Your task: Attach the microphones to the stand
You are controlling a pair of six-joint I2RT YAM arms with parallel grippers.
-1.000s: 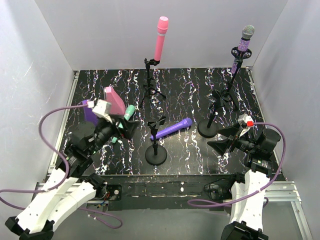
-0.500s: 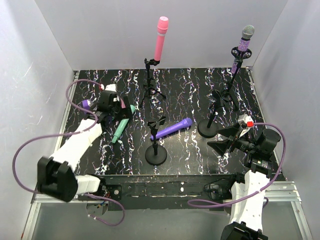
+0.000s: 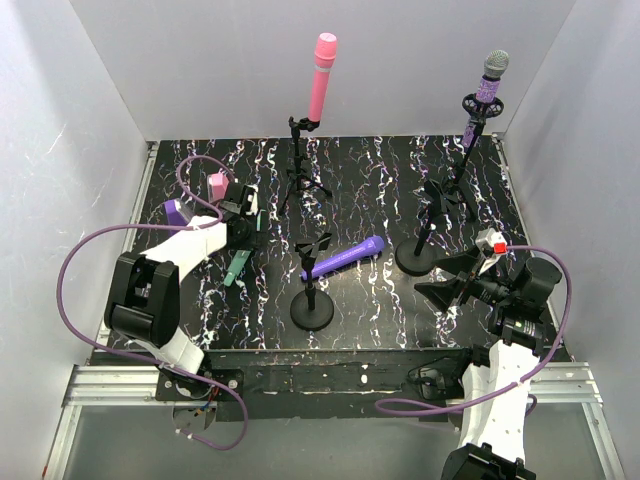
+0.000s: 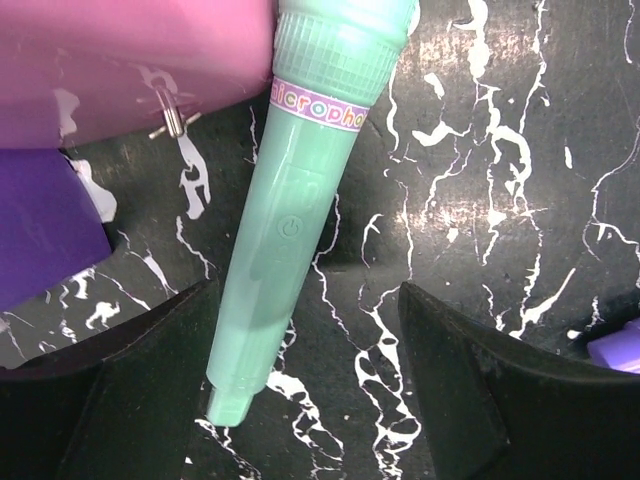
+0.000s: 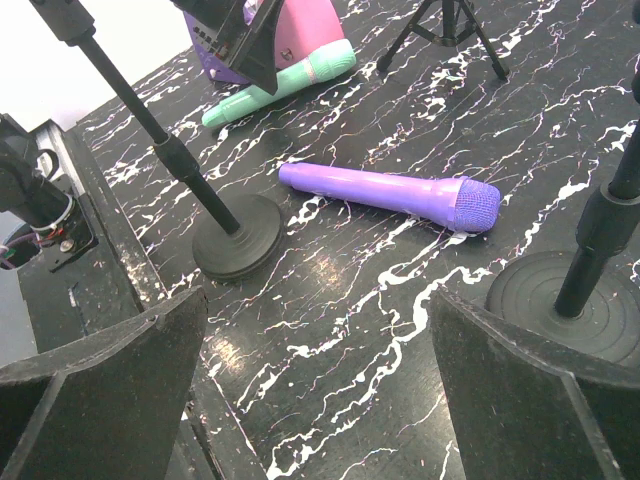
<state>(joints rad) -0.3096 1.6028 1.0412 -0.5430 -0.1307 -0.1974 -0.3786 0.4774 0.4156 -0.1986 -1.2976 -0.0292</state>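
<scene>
Low, left pincer point(image 4: 307, 292) agape astride smooth tapered mint-green plastic microphone point(image 4: 300, 190); right pincer point(image 5: 318, 298) wide open

Mint green microphone point(image 4: 290, 230), plain purple microphone point(image 5: 385, 190), pink microphone point(image 3: 323, 75), glittery purple microphone point(image 3: 487, 97) with silver-grey head; surface point(image 3: 372, 180) black, white marble veining.

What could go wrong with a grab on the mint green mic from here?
The left gripper is open and straddles the handle of the mint green microphone, which sits off-centre between the jaws. Closing there might swing the microphone or let it squirt out. Its head lies close beside the pink wedge, so lifting could snag or shove that block.
</scene>
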